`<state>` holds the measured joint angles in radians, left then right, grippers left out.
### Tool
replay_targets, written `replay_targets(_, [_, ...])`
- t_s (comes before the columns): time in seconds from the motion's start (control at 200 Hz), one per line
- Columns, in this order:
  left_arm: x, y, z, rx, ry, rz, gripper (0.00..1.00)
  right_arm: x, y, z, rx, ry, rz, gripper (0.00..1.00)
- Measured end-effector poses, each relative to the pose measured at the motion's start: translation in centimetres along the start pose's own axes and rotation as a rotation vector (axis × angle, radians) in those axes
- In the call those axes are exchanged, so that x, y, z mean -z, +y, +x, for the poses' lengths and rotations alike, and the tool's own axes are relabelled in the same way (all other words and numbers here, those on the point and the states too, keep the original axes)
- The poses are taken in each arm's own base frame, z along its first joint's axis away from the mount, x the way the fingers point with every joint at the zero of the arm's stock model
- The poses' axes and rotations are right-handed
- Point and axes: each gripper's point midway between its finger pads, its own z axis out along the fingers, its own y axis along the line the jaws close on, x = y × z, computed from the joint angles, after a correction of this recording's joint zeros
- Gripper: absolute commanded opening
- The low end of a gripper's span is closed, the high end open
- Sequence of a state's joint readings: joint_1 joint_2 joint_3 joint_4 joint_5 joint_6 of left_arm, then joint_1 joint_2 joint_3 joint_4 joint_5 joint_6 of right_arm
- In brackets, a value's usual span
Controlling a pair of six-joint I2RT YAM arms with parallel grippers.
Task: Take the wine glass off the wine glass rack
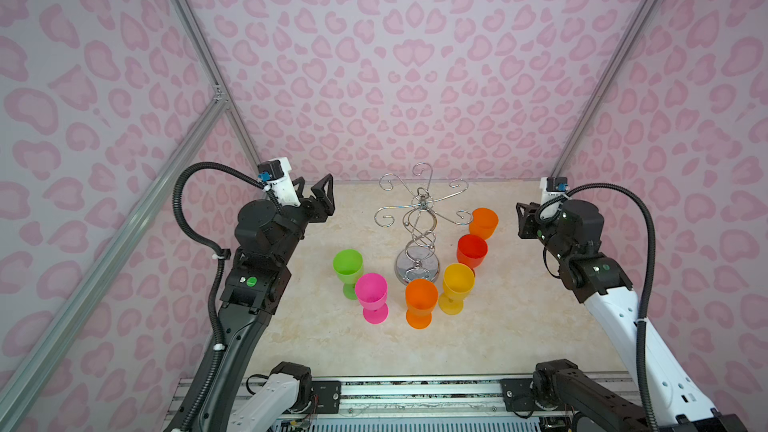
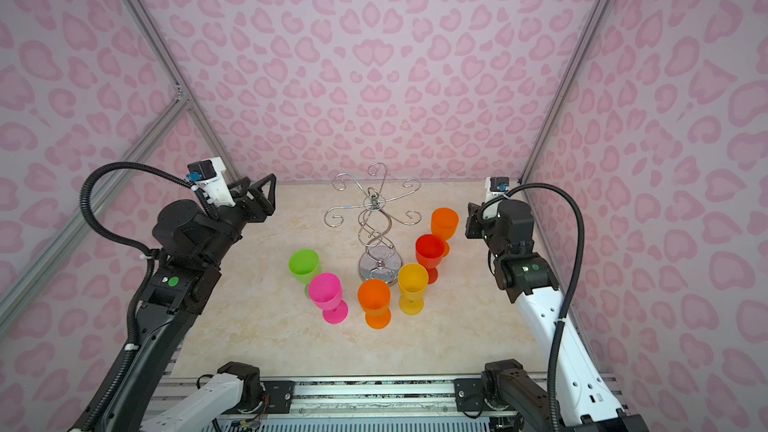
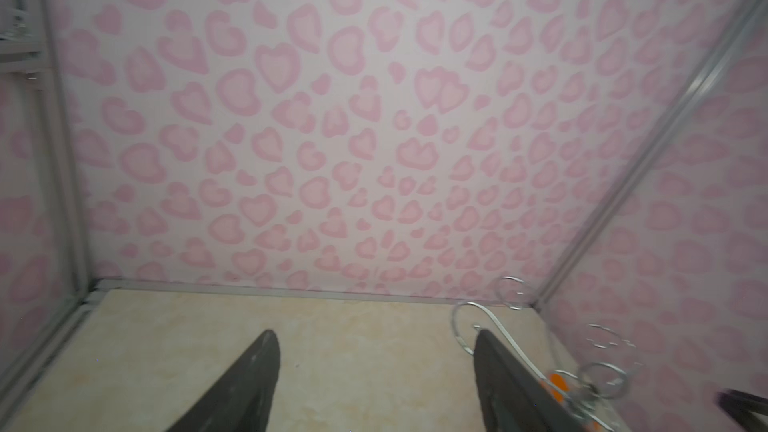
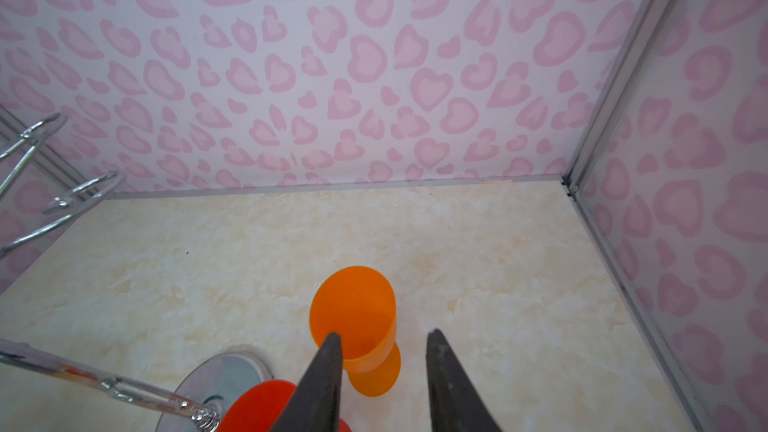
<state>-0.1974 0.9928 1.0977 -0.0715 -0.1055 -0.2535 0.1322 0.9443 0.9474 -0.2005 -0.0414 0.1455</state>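
SITE: you're looking into a robot test cell | WALLS: pink heart-print panels (image 1: 415, 56) on aluminium framing (image 1: 199, 47) | FLOOR: marble-look tabletop (image 1: 332, 347) | BASE: slotted mounting rail (image 1: 415, 391) nearest you

1. The wine glass rack (image 1: 417, 268) is bright chrome wire, mirror-glossy, with a reflective round base.
2. The orange wine glass (image 4: 353, 313) and the green wine glass (image 1: 348, 263) look like translucent plastic, smooth with a satin finish.
3. The counter (image 1: 519, 326) has a cream marble-look surface, smooth and faintly sheened.
4. The walls (image 1: 415, 56) are matt, printed pink.
5. The frame rail (image 1: 112, 251) is dull silver metal.
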Motion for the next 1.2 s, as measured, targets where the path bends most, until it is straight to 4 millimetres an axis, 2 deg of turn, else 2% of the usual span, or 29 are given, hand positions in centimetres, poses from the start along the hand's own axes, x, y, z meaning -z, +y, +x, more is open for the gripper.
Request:
replay_targets(0.08, [-2.0, 4.6, 4.1, -0.069, 0.073, -0.178, 0.76, 0.8, -0.8, 1.3, 0.003, -0.035, 0.025, 0.37])
replay_targets(0.165, [-3.2, 8.4, 8.0, -0.103, 0.120, -0.295, 0.69, 1.2, -1.8, 3.2, 0.006, -0.043, 0.063, 0.40])
replay_targets(0.32, [-3.5, 13.4, 15.1, -0.128, 0.179, -0.406, 0.72, 1.1, -3.9, 5.7, -0.001, -0.039, 0.163, 0.43])
replay_targets(0.41, [-3.2, 15.5, 17.0, -0.118, 0.181, -0.444, 0.72, 0.8, -5.1, 6.8, -0.008, -0.024, 0.226, 0.44])
replay_targets(0.765, [-4.3, 16.5, 21.3, -0.161, 0.223, -0.397, 0.71, -0.2, -7.8, 10.7, -0.030, -0.005, 0.362, 0.45])
replay_targets(0.99, [-4.5, 16.0, 22.0, -0.141, 0.232, -0.331, 0.68, -2.0, -8.6, 12.7, -0.035, 0.023, 0.403, 0.45])
replay_targets(1.2, [-4.1, 16.6, 26.0, -0.130, 0.301, -0.327, 0.74, -4.0, -9.3, 15.3, -0.014, 0.063, 0.436, 0.45])
